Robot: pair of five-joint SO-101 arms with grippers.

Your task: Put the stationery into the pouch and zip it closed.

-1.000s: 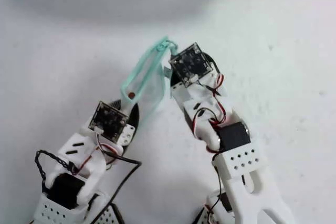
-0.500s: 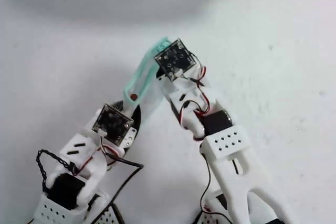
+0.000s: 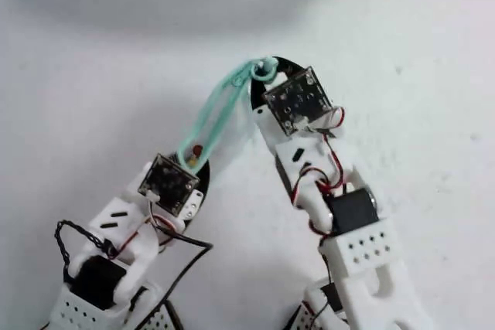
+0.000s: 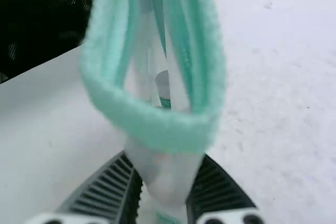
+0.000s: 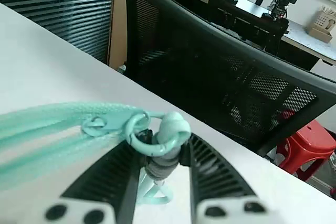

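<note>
A plain white table (image 3: 402, 52) is spread under both arms, its surface faintly grainy. Beyond its far edge a black mesh chair (image 5: 236, 77) is drawn up close, grey slatted blinds (image 5: 52, 3) are seen to one side, and a red stool (image 5: 307, 140) stands on the floor behind the chair. The pouch (image 3: 220, 117), clear-walled with a mint-green zip rim, is held between the two arms near the middle of the table. In the high view its long axis is laid on a diagonal, from the near-left end up to the far-right end, with the zip rim turned upward. Whether its underside touches the table cannot be told. The left gripper (image 4: 163, 182) is clamped narrowly on the clear near end of the pouch, and from there the green rim is seen gaping in a loop, so the mouth is unzipped. The right gripper (image 5: 160, 163) is pinched on the knotted green pull cord (image 5: 170, 129) at the far end, where the zip slider (image 5: 97, 124) sits, with the two zip tapes parting away from it. A small red thing (image 3: 197, 150) is visible through the wall just beside the left gripper; what it is cannot be made out.
</note>
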